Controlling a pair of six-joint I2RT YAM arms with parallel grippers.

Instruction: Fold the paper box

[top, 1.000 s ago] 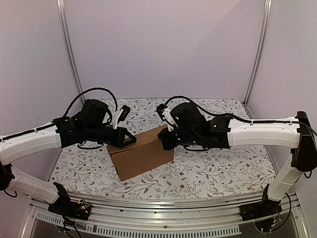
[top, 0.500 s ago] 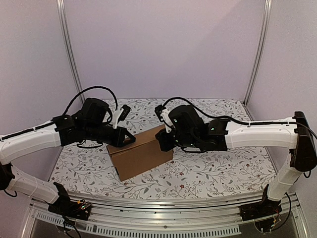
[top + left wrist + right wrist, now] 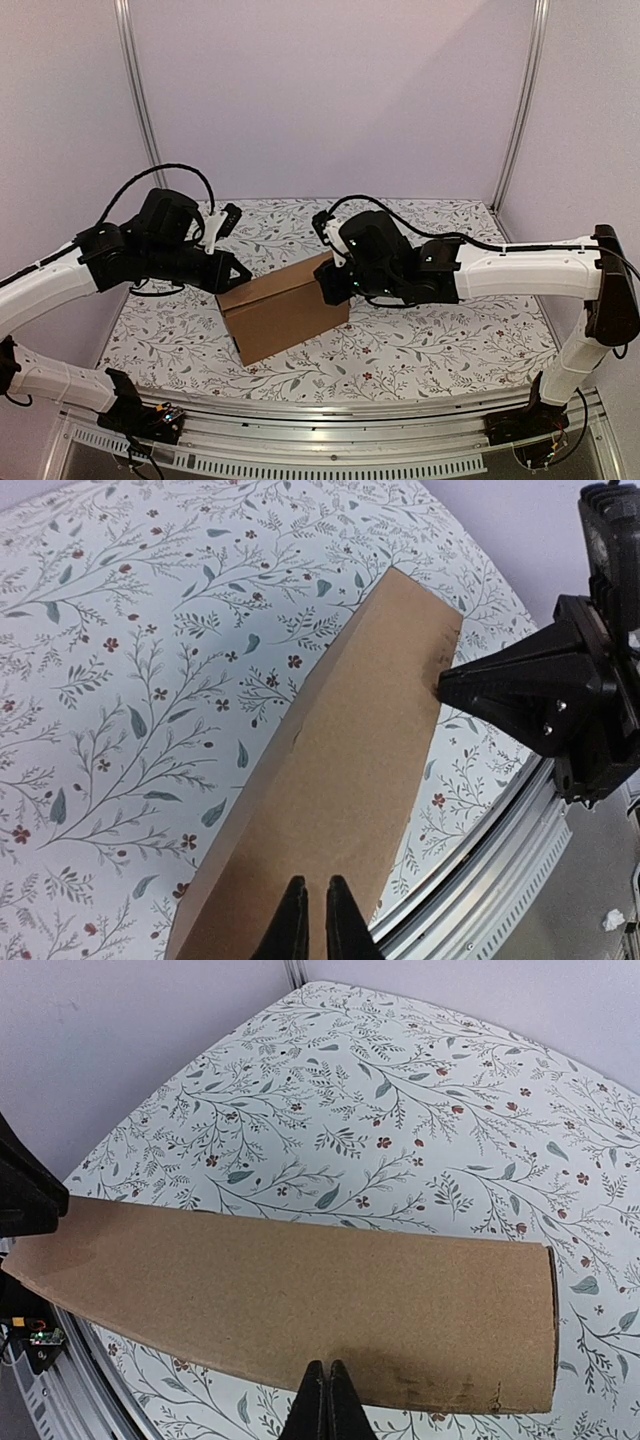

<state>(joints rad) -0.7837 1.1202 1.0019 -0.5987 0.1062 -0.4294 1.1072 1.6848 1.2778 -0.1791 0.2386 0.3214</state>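
The paper box (image 3: 285, 312) stands on the flowered table as a closed brown block, set at a slant; its top face (image 3: 345, 750) (image 3: 300, 1295) fills part of both wrist views. At the box's left end hovers my left gripper (image 3: 241, 280) (image 3: 308, 920), its fingers parted by a narrow slit with nothing between them. My right gripper (image 3: 327, 286) (image 3: 327, 1400) is shut and empty, its tip at the upper edge of the box's right end. The left wrist view shows that black right gripper (image 3: 530, 695) touching the far end of the box.
A flowered cloth (image 3: 430, 340) covers the table. An aluminium rail (image 3: 330, 440) runs along the near edge by the arm bases. Purple walls and two metal posts (image 3: 140, 110) close the back and sides.
My left arm has drawn back to the left, off the box's top toward its left end, and its fingers have parted slightly. The right arm has shifted a little left along the box.
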